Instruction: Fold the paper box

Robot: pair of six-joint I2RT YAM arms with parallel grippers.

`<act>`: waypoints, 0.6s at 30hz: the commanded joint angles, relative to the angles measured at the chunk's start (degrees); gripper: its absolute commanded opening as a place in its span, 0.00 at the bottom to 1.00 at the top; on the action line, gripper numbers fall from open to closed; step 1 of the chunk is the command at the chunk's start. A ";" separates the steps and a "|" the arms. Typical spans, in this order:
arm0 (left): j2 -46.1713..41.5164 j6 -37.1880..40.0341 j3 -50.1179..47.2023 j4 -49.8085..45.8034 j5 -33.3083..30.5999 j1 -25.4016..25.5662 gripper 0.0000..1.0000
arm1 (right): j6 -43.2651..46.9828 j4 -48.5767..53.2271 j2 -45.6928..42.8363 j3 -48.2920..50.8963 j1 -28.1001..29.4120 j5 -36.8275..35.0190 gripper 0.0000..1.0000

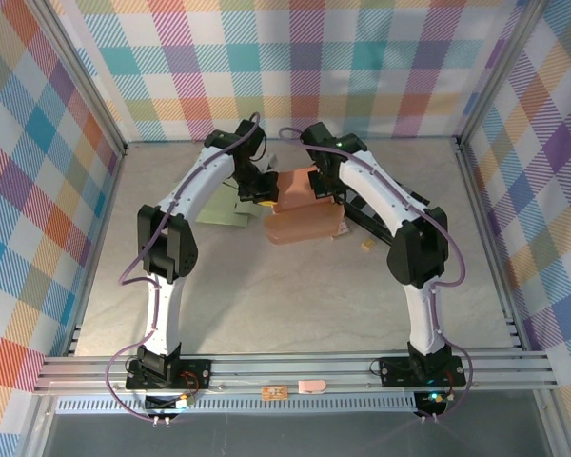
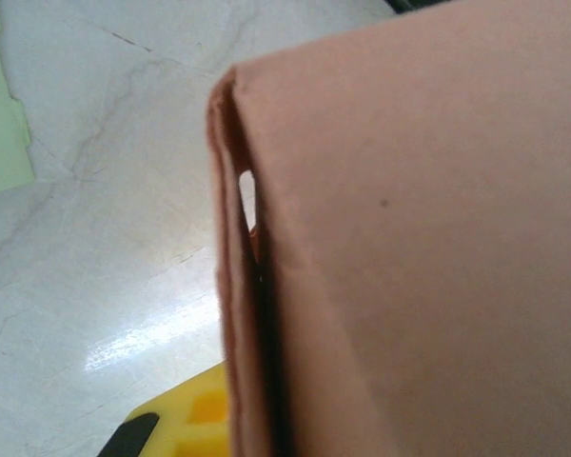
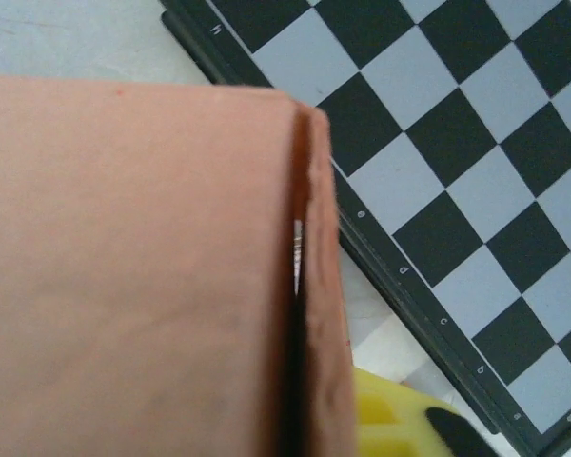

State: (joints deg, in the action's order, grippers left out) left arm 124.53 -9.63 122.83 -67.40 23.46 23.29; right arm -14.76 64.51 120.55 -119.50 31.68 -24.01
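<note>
The salmon-pink paper box [image 1: 303, 221] lies at the back middle of the table, partly folded, with a flap raised at its far side. My left gripper [image 1: 265, 197] is at its left end and my right gripper [image 1: 325, 188] at its right end. In the left wrist view the paper box [image 2: 428, 238] looms close. Its doubled side wall runs down between the jaws, and one yellow finger [image 2: 183, 425] sits outside it. The right wrist view mirrors this: the paper box [image 3: 133, 276], with a yellow finger [image 3: 395, 424] outside its doubled wall. Both grippers are shut on these walls.
A pale green sheet [image 1: 230, 209] lies left of the box, also in the left wrist view [image 2: 2, 114]. A black-and-white chessboard [image 3: 438, 143] lies right of the box, under the right arm [image 1: 360, 215]. A small tan piece [image 1: 366, 246] sits nearby. Plaid walls enclose the table.
</note>
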 commanded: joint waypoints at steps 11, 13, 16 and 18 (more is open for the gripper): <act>1.20 -0.13 2.52 -2.31 1.37 0.03 0.00 | -0.23 4.48 3.81 -3.56 4.00 -17.65 0.00; 1.25 -0.22 2.46 -2.30 1.42 0.09 0.00 | -0.64 4.37 3.56 -3.72 4.00 -17.02 0.00; 1.23 -0.13 2.48 -2.40 1.33 0.09 0.00 | -1.05 3.94 2.34 -4.57 3.84 -11.09 0.14; 1.15 -0.15 2.43 -2.55 1.34 0.07 0.00 | -0.92 2.82 0.67 -4.69 3.44 -6.62 0.31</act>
State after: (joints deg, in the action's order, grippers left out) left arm 125.95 -10.07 123.59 -67.53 23.46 23.40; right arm -16.10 66.72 123.20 -122.41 35.57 -34.30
